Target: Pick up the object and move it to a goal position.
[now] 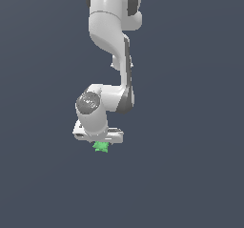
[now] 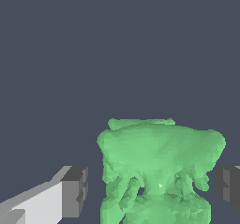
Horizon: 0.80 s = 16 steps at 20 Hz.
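The object is a small bright green lumpy figurine. In the exterior view it shows just under the white hand of the arm, mostly hidden by it. In the wrist view the object fills the space between the two dark fingertips. My gripper is open around it, with a gap on one side and a small gap on the other. In the exterior view the gripper is down over the object and its fingers are hidden.
The white arm comes down from the top of the exterior view. All around is a plain dark grey surface.
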{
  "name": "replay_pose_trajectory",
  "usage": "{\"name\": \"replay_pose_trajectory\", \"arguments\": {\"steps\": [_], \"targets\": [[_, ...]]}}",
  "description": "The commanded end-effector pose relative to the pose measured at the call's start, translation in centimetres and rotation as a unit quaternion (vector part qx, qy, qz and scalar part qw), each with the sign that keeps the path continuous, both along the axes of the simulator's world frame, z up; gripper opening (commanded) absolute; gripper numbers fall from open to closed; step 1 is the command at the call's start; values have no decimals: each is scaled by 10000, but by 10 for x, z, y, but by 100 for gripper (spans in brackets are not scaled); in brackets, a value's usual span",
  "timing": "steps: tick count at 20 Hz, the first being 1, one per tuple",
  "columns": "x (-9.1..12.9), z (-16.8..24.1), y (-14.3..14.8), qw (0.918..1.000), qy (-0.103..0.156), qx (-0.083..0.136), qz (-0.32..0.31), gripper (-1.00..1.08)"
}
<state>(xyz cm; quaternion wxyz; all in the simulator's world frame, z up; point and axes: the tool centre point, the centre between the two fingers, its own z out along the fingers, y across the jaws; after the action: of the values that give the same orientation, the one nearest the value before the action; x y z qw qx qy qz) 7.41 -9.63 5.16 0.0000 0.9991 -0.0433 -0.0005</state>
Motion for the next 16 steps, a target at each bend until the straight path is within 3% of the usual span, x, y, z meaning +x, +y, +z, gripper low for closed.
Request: {"name": "replay_pose_trajectory", "arguments": {"steps": [1,6,7,16], "targets": [[0,-9,0,10000,-5,0,0,100],[2,-12,0,10000,-5,0,0,100],[2,-12,0,10000,-5,0,0,-100],[2,-12,0,10000,-5,0,0,-100]]}}
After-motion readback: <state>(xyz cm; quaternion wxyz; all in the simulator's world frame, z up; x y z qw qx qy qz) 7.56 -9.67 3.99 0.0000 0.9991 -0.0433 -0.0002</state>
